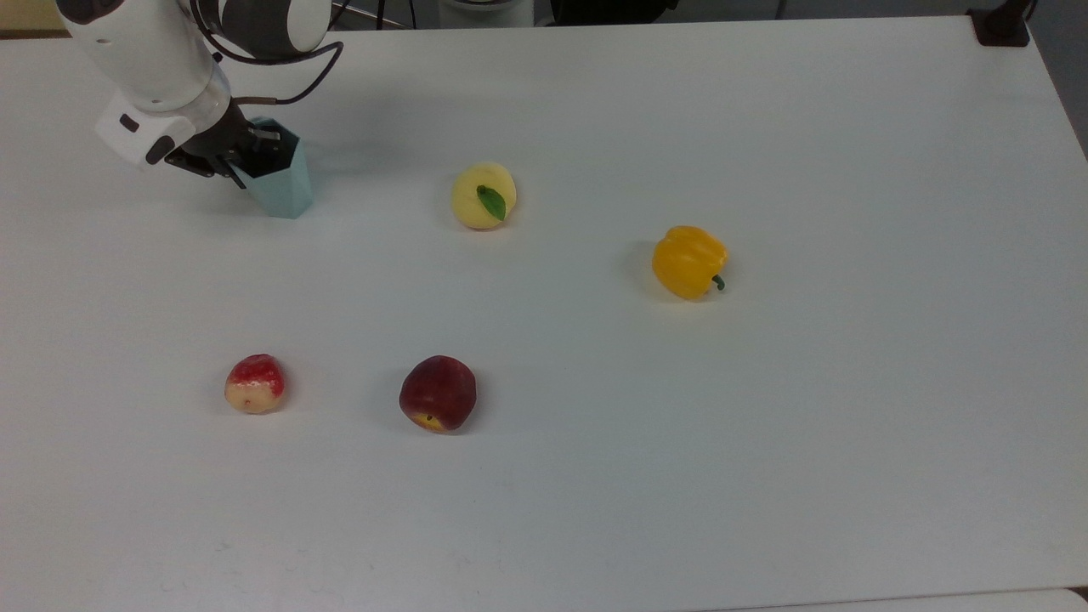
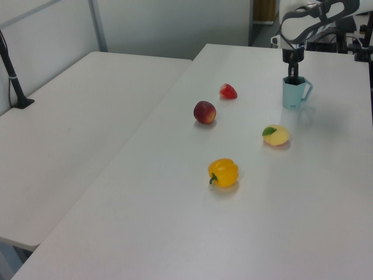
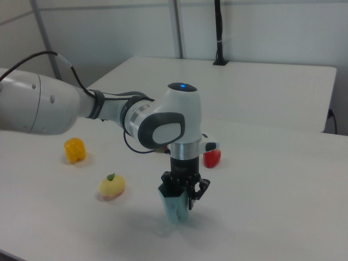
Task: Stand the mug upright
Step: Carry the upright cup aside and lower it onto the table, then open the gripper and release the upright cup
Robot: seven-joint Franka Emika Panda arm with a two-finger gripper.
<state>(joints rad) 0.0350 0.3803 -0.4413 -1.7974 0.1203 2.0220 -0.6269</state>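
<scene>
The mug (image 1: 285, 187) is pale blue-teal with faceted sides and stands upright, base on the white table (image 1: 765, 425), at the top view's upper left. In the left view the mug (image 2: 293, 94) shows a small handle on its right side. My gripper (image 1: 242, 157) comes down from above and is opening on the mug's rim, one finger inside the cup and one outside. In the right view the gripper (image 3: 182, 193) sits at the top of the mug (image 3: 175, 206), and its black fingers hide part of the rim.
Four fruits lie apart on the table: a pale yellow one with a green leaf (image 1: 483, 196), a yellow pepper (image 1: 688, 261), a dark red peach (image 1: 438, 393) and a red-and-cream one (image 1: 254, 384). A second table (image 2: 76, 116) adjoins in the left view.
</scene>
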